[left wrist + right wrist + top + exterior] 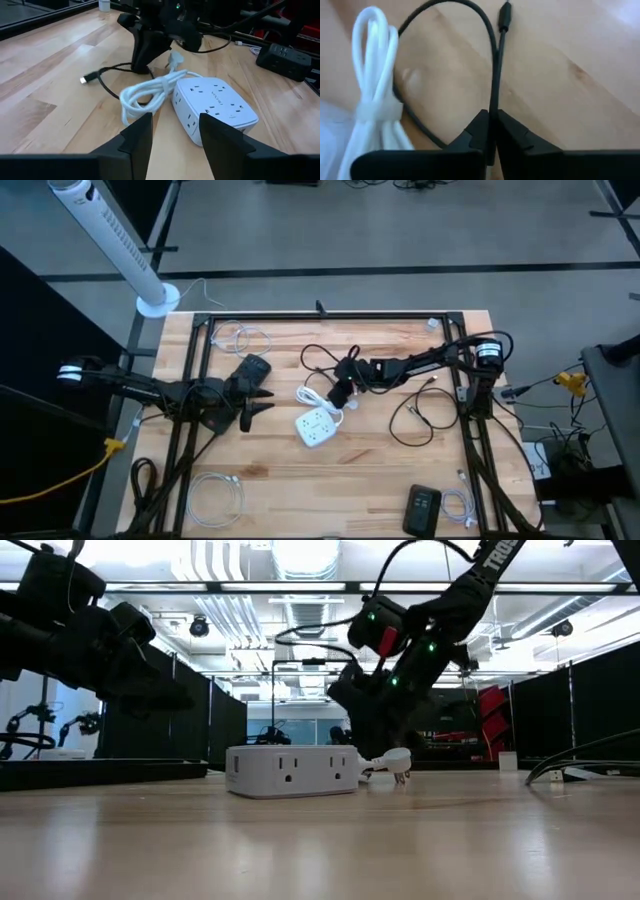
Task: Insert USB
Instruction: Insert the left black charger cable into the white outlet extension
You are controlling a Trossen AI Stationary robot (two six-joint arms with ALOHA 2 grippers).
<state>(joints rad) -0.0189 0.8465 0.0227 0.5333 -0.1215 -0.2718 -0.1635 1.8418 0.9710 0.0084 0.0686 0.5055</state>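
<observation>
A white power strip (317, 426) lies flat on the wooden table, with its tied white cord (146, 94) coiled beside it. In the low view the power strip (290, 772) shows sockets along its side. My right gripper (491, 127) stands just beyond the strip's far side, shut on a thin black cable (495, 65) whose USB plug (505, 12) lies ahead of it. My left gripper (175, 134) is open, a little left of the strip and pointing at it. From above, the left gripper (262, 402) is left of the strip and the right gripper (343, 390) just beyond it. My right gripper pinches the black cable (492, 107) between its two fingertips, a short way behind the plug end. The fingers (142, 55) come from above, pointing down at the table. The cable runs out past them, and its plug (89, 78) lies on the wood.
A black metal frame (205, 330) borders the tabletop. Loose black cable loops (415, 420) lie to the right, white coiled cables (215, 495) near the front left and far left. A black power strip (424, 508) sits at the near right edge.
</observation>
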